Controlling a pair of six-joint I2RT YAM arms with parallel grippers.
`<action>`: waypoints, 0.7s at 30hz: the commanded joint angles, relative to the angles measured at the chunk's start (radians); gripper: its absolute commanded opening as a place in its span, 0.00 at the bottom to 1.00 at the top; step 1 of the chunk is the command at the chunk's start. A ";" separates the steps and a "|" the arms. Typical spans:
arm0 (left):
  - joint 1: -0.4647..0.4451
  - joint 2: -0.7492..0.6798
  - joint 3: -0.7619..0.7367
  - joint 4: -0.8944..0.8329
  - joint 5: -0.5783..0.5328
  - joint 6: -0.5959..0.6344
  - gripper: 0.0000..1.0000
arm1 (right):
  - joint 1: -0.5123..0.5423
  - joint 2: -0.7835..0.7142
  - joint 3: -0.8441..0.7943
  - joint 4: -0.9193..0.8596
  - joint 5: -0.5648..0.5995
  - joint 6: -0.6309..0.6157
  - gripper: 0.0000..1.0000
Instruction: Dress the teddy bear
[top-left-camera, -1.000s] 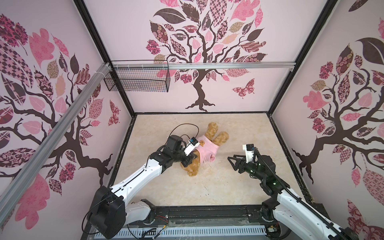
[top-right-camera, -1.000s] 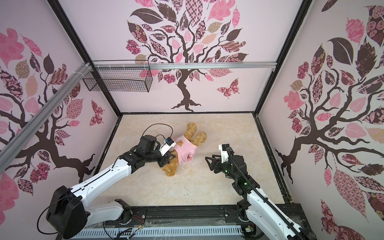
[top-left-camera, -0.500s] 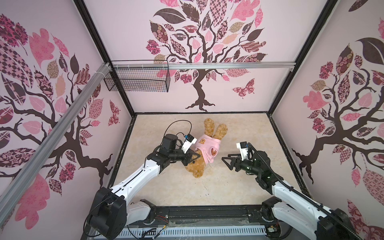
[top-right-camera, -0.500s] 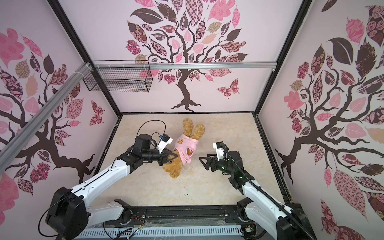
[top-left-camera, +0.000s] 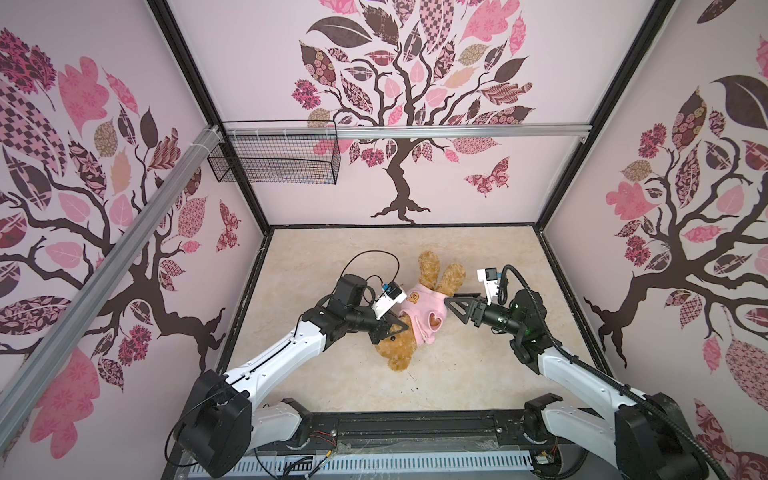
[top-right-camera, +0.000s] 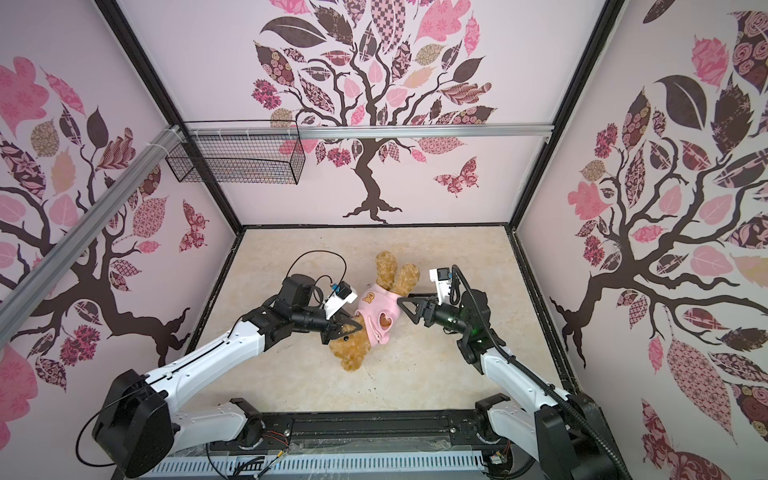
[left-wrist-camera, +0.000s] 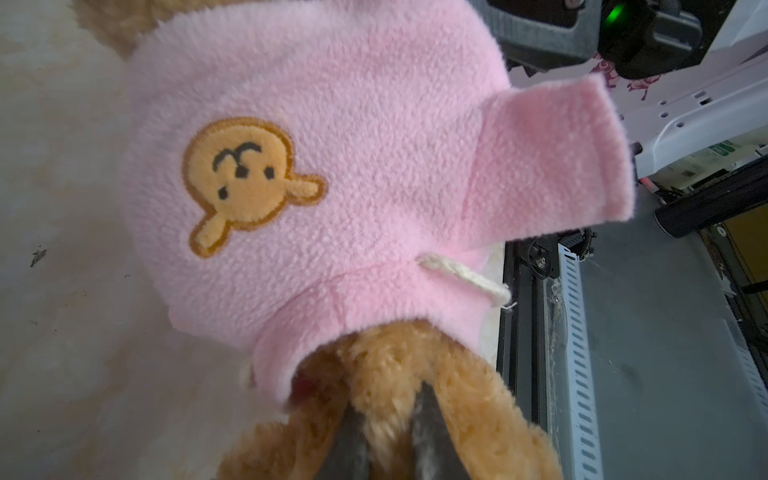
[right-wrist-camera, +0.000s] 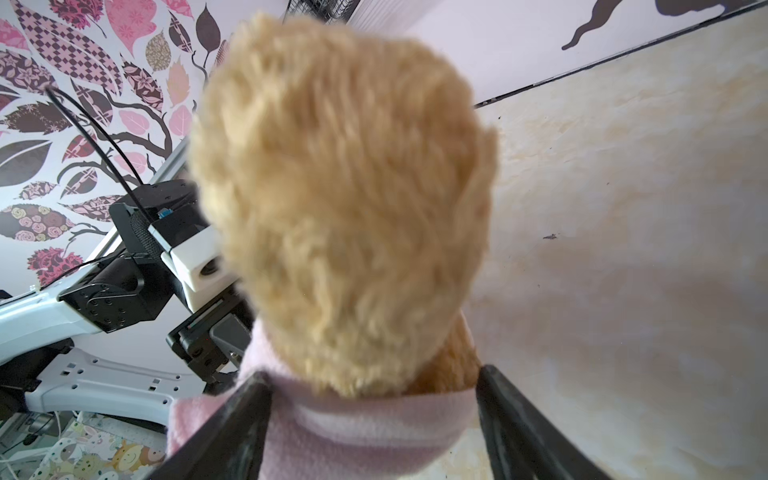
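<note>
In both top views the teddy bear (top-left-camera: 400, 349) lies mid-worktop (top-left-camera: 332, 257), head toward the lower edge and legs toward the top, with the pink shirt (top-left-camera: 424, 309) around its trunk. Half a second ago the right arm (top-left-camera: 536, 357) stood clear of the bear on the right. Now its tip reaches the shirt's right edge, just below the legs. A second ago the legs pointed to the upper right; now they point almost straight up. The left arm (top-left-camera: 291, 345) comes in from the lower left, and the left jaws meet the bear between head and shirt.

In the left wrist view, the left jaws are pressed nearly together. They pinch golden fur of the bear (left-wrist-camera: 457, 399) where it comes out of an opening in the shirt (left-wrist-camera: 374, 124). The orange bear-face emblem (left-wrist-camera: 241, 183) shows at mid-left of the frame.

In the right wrist view, the right jaws are spread wide at the lower edge of the frame, one on each side of the shirt (right-wrist-camera: 353, 436) at its hem. A furry limb of the bear (right-wrist-camera: 340, 187) fills the centre. Whether the jaws press the cloth I cannot tell.
</note>
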 joint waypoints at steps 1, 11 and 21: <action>-0.011 0.016 0.019 -0.012 0.036 0.041 0.10 | 0.025 0.026 0.039 0.058 -0.023 -0.003 0.76; -0.025 0.023 0.026 -0.013 -0.058 0.022 0.29 | 0.040 0.018 0.013 -0.035 0.103 0.067 0.30; -0.138 -0.116 0.030 -0.019 -0.471 0.122 0.84 | 0.056 -0.131 -0.125 -0.058 0.317 0.366 0.20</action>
